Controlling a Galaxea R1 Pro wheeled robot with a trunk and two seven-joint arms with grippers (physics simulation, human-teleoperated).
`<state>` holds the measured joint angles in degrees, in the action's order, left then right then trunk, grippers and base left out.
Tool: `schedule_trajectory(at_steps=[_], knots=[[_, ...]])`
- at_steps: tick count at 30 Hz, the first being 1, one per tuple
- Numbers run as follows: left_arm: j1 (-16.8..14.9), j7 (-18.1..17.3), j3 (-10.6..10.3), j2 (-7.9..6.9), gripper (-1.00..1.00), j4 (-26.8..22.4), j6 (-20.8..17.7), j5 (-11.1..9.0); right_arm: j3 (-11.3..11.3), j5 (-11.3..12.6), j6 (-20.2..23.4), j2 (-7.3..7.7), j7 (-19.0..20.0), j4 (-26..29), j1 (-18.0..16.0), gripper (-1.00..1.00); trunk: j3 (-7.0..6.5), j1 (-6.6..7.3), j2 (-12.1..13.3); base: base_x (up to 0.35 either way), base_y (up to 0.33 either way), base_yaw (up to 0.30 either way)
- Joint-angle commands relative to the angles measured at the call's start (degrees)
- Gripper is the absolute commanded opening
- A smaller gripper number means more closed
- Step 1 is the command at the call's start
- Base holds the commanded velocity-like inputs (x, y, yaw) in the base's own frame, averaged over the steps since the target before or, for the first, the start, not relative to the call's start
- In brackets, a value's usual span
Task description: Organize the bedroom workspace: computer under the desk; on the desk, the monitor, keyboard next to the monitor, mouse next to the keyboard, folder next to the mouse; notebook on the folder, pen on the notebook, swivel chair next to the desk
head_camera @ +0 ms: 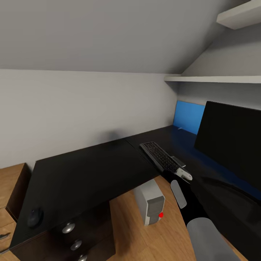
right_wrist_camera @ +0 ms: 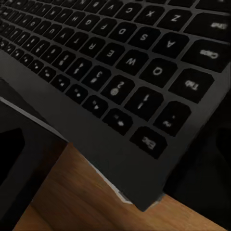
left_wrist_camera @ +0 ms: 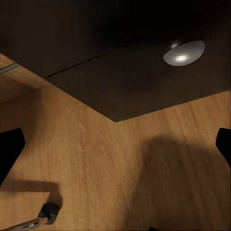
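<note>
1. Where the long glossy black L-shaped counter (head_camera: 90,170) bends at its inner corner, the slim black keyboard with low flat keys (head_camera: 159,156) lies slantwise, its near end jutting past the counter's edge over the light wooden floor (head_camera: 163,235).
2. At that near end sits the right pincer (head_camera: 181,173); the right wrist view has the keyboard (right_wrist_camera: 120,72) very close, one corner hanging over the floor, yet I cannot tell whether the pincer is closed on it.
3. Behind the keyboard, on the counter's right wing, the wide black flat monitor (head_camera: 232,141) stands before a bright blue wall panel (head_camera: 188,116).
4. Below the counter's edge, the small grey tower computer with a red light (head_camera: 150,201) stands on the floor.
5. Near the counter's left end, well apart from the keyboard, the small rounded black mouse (head_camera: 35,216) rests.
6. Beneath it, dark drawers carry round silver knobs (head_camera: 68,227).
7. Seen from the left wrist, the left pincer (left_wrist_camera: 115,144) is spread wide, holding nothing, its dark fingertips (left_wrist_camera: 9,149) at the view's edges over the floor, near a drawer knob (left_wrist_camera: 184,52).
</note>
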<state>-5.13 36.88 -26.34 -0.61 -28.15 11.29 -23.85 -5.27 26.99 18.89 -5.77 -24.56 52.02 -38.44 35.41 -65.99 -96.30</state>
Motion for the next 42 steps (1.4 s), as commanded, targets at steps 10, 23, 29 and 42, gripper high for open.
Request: schedule_trajectory(at_steps=[10,23,29,42], knots=[[-0.05,0.3,-0.47,0.09,1.0,0.11,1.87,-0.66,-0.09,0.43,0.17,-0.03,-0.23,0.1,-0.05,1.0,-1.74,2.21,4.0,0.0,0.0,0.001],[-0.05,0.3,-0.47,0.09,1.0,0.11,1.89,-0.67,-0.02,0.43,0.11,-0.05,-0.23,0.1,0.0,1.0,-4.07,5.06,9.21,0.0,0.0,0.0],[-0.05,0.3,-0.47,0.09,1.0,0.11,1.9,-0.67,-0.01,0.43,0.12,-0.05,-0.23,0.1,-0.03,1.0,-5.15,6.38,11.62,0.0,0.0,0.0],[-0.05,0.3,-0.47,0.09,1.0,0.13,1.9,-0.66,0.01,0.42,0.1,-0.03,-0.18,0.1,-0.05,1.0,-7.49,9.24,16.83,0.0,0.0,0.0]])
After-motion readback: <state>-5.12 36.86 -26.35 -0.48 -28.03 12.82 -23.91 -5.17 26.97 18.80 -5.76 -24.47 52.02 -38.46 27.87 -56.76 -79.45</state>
